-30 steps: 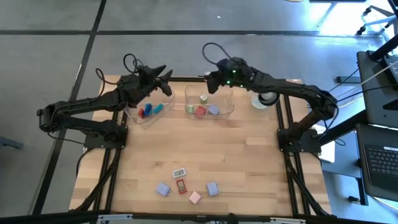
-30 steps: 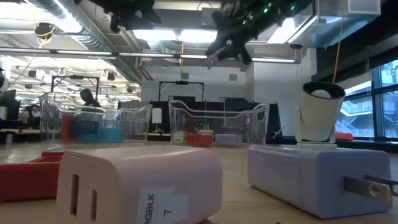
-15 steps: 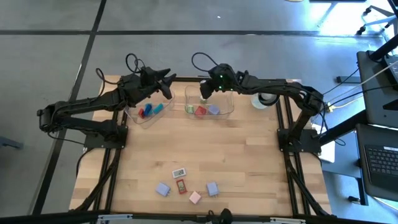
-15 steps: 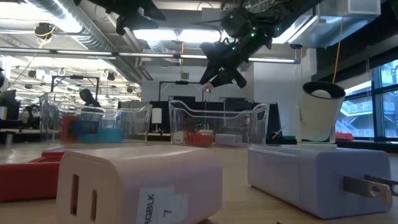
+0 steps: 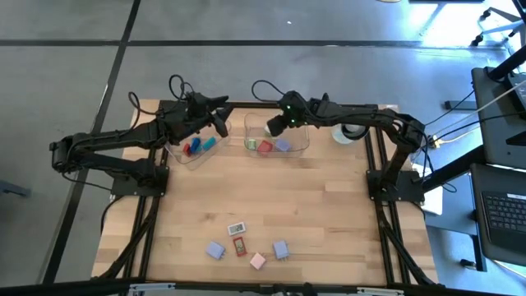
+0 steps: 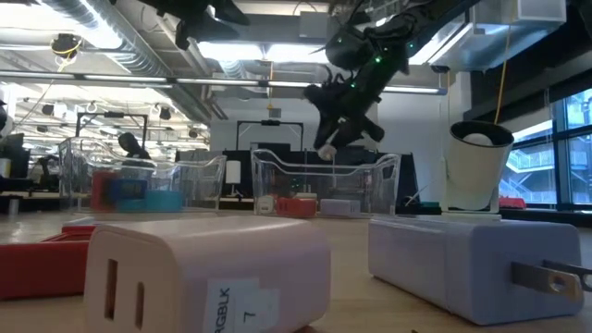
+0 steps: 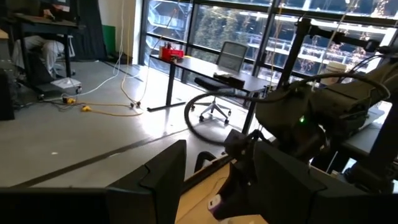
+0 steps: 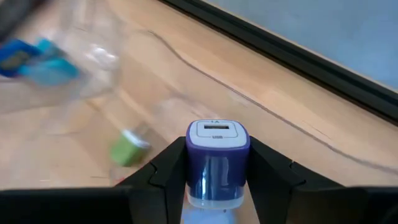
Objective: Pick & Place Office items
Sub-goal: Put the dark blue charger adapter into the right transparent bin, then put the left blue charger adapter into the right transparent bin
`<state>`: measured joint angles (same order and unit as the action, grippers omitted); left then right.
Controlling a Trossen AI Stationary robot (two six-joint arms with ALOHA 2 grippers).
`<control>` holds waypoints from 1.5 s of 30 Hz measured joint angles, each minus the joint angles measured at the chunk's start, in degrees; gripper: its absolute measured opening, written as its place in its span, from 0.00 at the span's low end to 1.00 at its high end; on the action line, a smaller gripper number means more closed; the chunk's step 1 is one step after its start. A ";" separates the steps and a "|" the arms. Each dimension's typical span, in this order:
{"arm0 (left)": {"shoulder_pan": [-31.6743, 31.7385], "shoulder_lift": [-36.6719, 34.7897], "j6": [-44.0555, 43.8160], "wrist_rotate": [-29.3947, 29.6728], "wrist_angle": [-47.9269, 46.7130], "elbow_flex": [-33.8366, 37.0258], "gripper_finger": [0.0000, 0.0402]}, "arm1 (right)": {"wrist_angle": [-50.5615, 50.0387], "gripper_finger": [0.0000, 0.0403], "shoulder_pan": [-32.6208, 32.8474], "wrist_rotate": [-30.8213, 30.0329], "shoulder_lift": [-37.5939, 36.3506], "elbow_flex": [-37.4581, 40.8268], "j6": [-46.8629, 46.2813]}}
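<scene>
My right gripper [image 5: 272, 127] hangs over the middle clear tray [image 5: 297, 146], shut on a lavender-and-white block [image 8: 216, 149] whose end face has a USB port. The same block shows as a pale tip [image 6: 326, 151] just above the tray's rim. In that tray lie a green [image 5: 251, 144], a red [image 5: 265, 148] and a lavender block [image 5: 283, 145]. My left gripper [image 5: 220, 115] waits open and level above the left clear tray [image 5: 191, 158], which holds red, blue and teal blocks. Several more blocks lie flat near the table's front edge [image 5: 246, 247]. My right gripper pinches the block between its two fingers, one on each of two opposite sides [image 8: 190, 163]. The port end [image 8: 217, 130] sticks out past the fingertips. The fingers slant down from the table's far right. The block is lifted clear, over the middle tray.
A round white object with a dark centre [image 5: 349, 130] stands right of the middle tray. On the near part of the table lie a white [image 5: 237, 228], a red [image 5: 239, 246], a pink [image 5: 257, 261] and two lavender blocks [image 5: 215, 250]. Bare wood lies between them and the trays.
My right gripper has come down toward the middle tray and a little toward the table's left, tipping its fingers downward, still shut on the block. The block now hangs just above the tray's rim.
</scene>
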<state>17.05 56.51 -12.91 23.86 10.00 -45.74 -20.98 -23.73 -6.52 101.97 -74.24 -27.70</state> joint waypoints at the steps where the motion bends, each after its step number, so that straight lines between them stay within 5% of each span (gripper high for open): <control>1: -0.13 0.00 -0.01 0.00 0.02 0.00 0.46 | -1.06 0.35 0.17 -1.03 0.01 0.00 -0.51; 32: -0.21 0.00 -5.95 -2.99 -4.29 -0.02 0.46 | -3.84 0.35 4.13 -3.11 7.34 0.02 -5.19; 45: -0.21 0.00 -5.89 -2.97 -4.29 -0.02 0.46 | -3.38 0.55 4.13 -2.93 6.88 0.02 -4.88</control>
<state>16.84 56.51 -18.80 20.88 5.72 -45.76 -24.36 -19.59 -9.45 108.85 -74.22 -32.58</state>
